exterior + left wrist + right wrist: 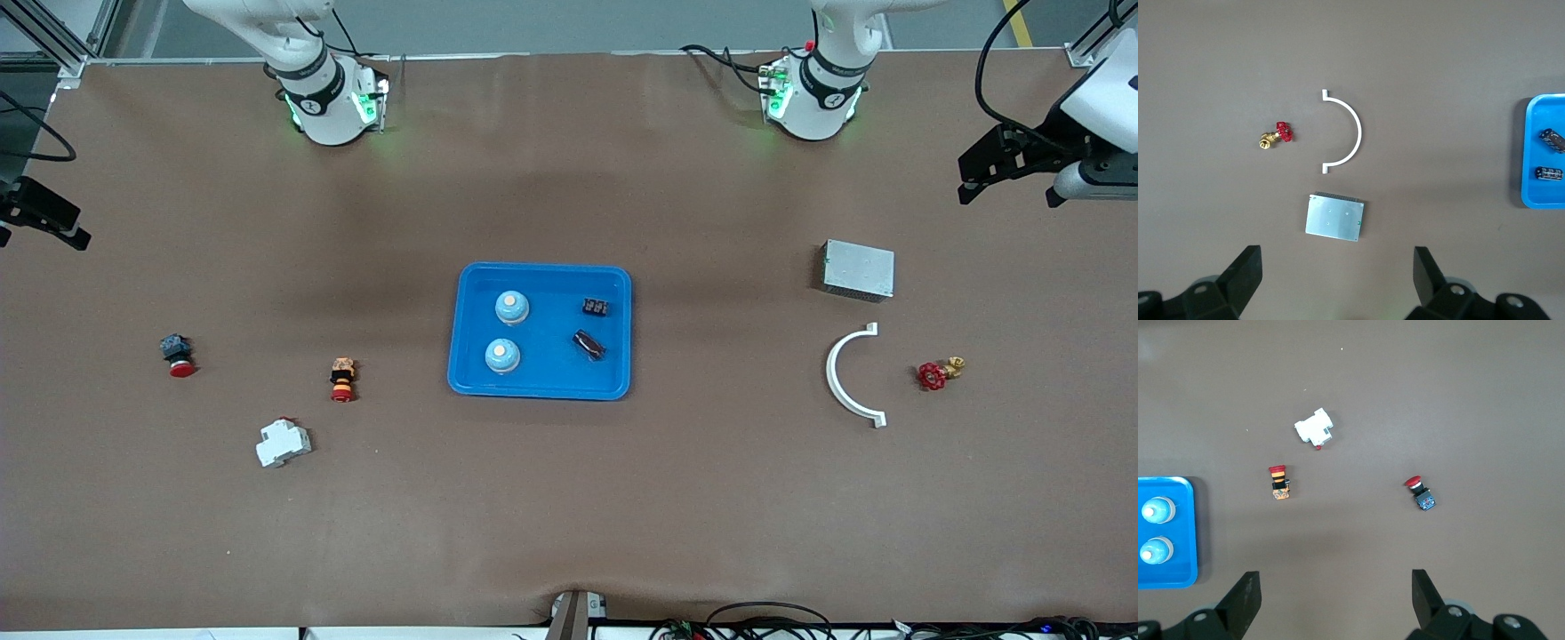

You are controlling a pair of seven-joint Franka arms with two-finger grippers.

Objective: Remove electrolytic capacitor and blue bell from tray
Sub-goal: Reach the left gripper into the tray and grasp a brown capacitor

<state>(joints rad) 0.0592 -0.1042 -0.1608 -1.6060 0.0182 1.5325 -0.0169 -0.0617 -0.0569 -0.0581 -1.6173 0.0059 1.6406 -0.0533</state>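
A blue tray (pixel 540 388) sits mid-table. In it stand two light blue bells (pixel 511 307) (pixel 502 356), which also show in the right wrist view (pixel 1156 511) (pixel 1156 551). Beside them, toward the left arm's end, lie two dark capacitors (pixel 595 307) (pixel 589 344), also in the left wrist view (pixel 1549 173) (pixel 1553 140). My left gripper (pixel 1009 178) (pixel 1336 257) hangs open and empty over the left arm's end of the table. My right gripper (pixel 40 229) (pixel 1335 580) hangs open and empty over the right arm's end.
Toward the left arm's end lie a grey metal box (pixel 858 269), a white curved bracket (pixel 849 378) and a red-handled brass valve (pixel 935 373). Toward the right arm's end lie a red push-button (pixel 178 356), an orange-and-red button (pixel 343 380) and a white breaker (pixel 284 442).
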